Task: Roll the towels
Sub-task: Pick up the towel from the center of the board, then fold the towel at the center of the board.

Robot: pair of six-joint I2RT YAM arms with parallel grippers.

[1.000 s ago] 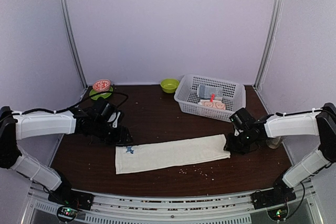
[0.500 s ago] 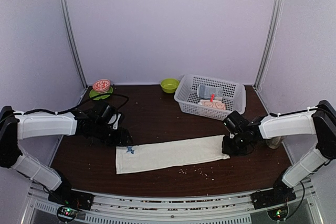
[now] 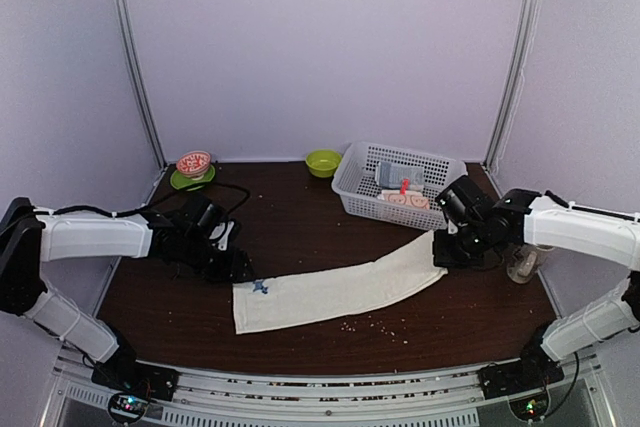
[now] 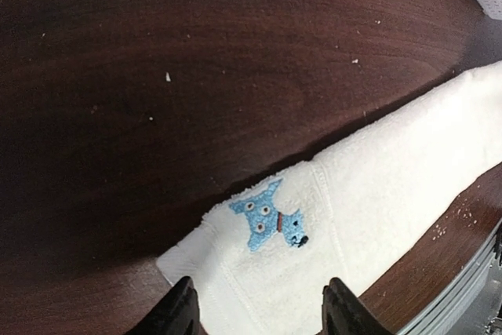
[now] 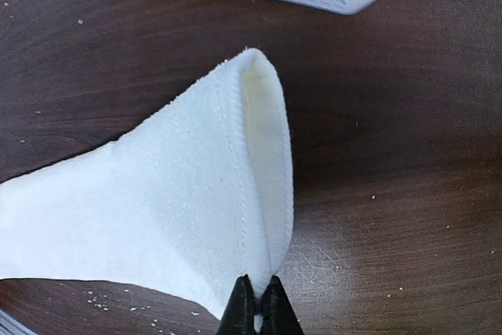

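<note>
A long cream-white towel (image 3: 335, 292) lies as a folded strip across the front of the dark table. A small blue dog mark (image 3: 260, 287) sits near its left end. My right gripper (image 3: 440, 259) is shut on the strip's right end and holds it raised off the wood. The right wrist view shows that edge of the towel (image 5: 157, 202) pinched in the right gripper (image 5: 259, 304). My left gripper (image 4: 261, 307) stands open just over the left end, near the blue mark (image 4: 271, 225). A second towel with orange-pink faces (image 3: 405, 199) lies in the basket.
A white mesh basket (image 3: 355, 187) stands at the back right and also holds a grey-blue rolled towel (image 3: 398, 175). A green bowl (image 3: 323, 161) is at the back centre. A red-patterned bowl on a green plate (image 3: 193, 165) is back left. A clear jar (image 3: 520, 267) sits just beneath my right arm.
My right gripper closed on the towel's right end and lifted it up and back. The whole strip slid a little to the right. My left gripper stayed open by the left end.
</note>
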